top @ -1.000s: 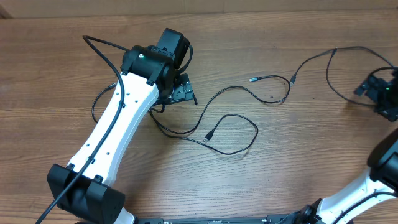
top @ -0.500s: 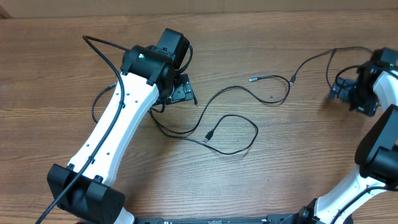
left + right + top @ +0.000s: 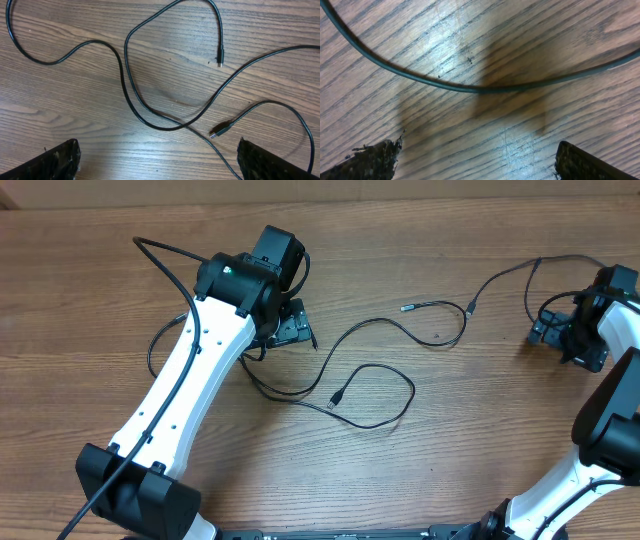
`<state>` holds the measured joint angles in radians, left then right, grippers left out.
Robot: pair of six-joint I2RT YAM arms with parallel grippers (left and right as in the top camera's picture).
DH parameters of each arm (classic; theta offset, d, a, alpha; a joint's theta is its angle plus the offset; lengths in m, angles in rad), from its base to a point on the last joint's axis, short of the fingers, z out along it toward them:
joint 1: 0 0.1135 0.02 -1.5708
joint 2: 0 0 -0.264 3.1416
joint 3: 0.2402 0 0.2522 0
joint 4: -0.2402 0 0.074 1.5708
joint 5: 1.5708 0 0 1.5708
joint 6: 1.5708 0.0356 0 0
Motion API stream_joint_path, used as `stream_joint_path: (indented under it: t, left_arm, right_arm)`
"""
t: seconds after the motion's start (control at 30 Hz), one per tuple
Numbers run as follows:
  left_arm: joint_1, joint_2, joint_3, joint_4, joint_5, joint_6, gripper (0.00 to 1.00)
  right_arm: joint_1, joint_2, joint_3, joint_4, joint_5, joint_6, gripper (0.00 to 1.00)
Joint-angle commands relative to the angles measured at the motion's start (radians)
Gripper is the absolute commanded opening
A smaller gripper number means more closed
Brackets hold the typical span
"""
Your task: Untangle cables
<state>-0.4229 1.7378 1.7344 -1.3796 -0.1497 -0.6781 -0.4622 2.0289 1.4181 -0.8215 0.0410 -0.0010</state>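
Note:
Several thin black cables lie loose and crossing on the wooden table. One cable (image 3: 362,326) runs from the middle to a small plug (image 3: 405,307). A second cable loop (image 3: 411,392) ends in a USB plug (image 3: 338,395). A third cable (image 3: 505,273) arcs toward the right side. My left gripper (image 3: 292,328) hangs open over the crossing strands (image 3: 125,75), and the USB plug (image 3: 220,131) lies near its right finger (image 3: 270,162). My right gripper (image 3: 545,330) is open low above one strand (image 3: 470,89), with nothing between its fingers (image 3: 375,160).
The left arm's white link (image 3: 190,390) stretches diagonally over the table's left half. A thicker black arm cable (image 3: 165,255) runs along it. The right arm (image 3: 610,410) stands at the right edge. Bare wood (image 3: 480,430) shows at the front middle.
My right gripper has swung left from the table's right edge to the right-hand cable loop. The left arm and the cables have not moved.

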Motion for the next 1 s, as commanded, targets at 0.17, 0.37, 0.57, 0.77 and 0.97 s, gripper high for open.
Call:
stream_joint_path:
  t: [0.17, 0.37, 0.57, 0.77, 0.97]
  left_arm:
    - [0.004, 0.007, 0.002, 0.001, 0.005, 0.013, 1.00]
    - [0.004, 0.007, 0.002, 0.001, 0.005, 0.013, 1.00]
    - [0.004, 0.007, 0.002, 0.001, 0.005, 0.013, 1.00]
    - [0.004, 0.007, 0.002, 0.001, 0.005, 0.013, 1.00]
    - [0.004, 0.007, 0.002, 0.001, 0.005, 0.013, 1.00]
  right_arm:
    - [-0.004, 0.057, -0.005, 0.028, 0.007, -0.005, 1.00]
    - [-0.004, 0.059, -0.005, 0.062, 0.007, -0.005, 1.00]
    - [-0.006, 0.060, -0.005, 0.132, 0.011, -0.016, 1.00]
    - [-0.006, 0.081, -0.005, 0.222, 0.010, -0.027, 1.00]
    - [-0.006, 0.183, -0.005, 0.250, 0.010, -0.027, 1.00]
